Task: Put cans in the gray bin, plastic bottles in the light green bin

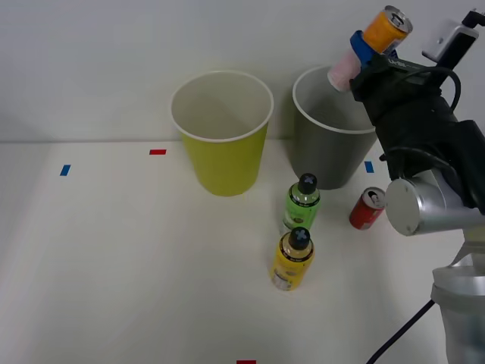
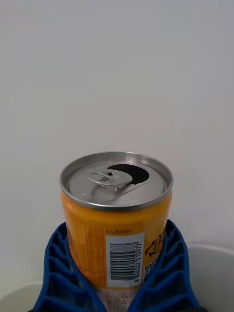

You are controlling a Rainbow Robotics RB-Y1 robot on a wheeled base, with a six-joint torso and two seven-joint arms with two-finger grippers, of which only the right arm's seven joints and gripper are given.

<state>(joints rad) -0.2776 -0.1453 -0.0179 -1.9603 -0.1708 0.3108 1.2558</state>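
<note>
My right gripper (image 1: 369, 47) is shut on the orange can (image 1: 386, 29), holding it tilted high above the far right rim of the gray bin (image 1: 327, 144). In the wrist view the orange can (image 2: 117, 219) sits between my blue ribbed fingers (image 2: 58, 273), its silver opened top facing the camera. The red can (image 1: 367, 208) stands on the table to the right of the gray bin. A green-label bottle (image 1: 301, 203) and a yellow-label bottle (image 1: 292, 259), both black-capped, stand in front of the gray bin. The light green bin (image 1: 222, 152) stands left of the gray one.
Small blue tape marks (image 1: 65, 170) and red tape marks (image 1: 158, 152) lie on the white table. A white wall rises just behind the bins. My arm's silver joint (image 1: 424, 205) hangs close to the red can.
</note>
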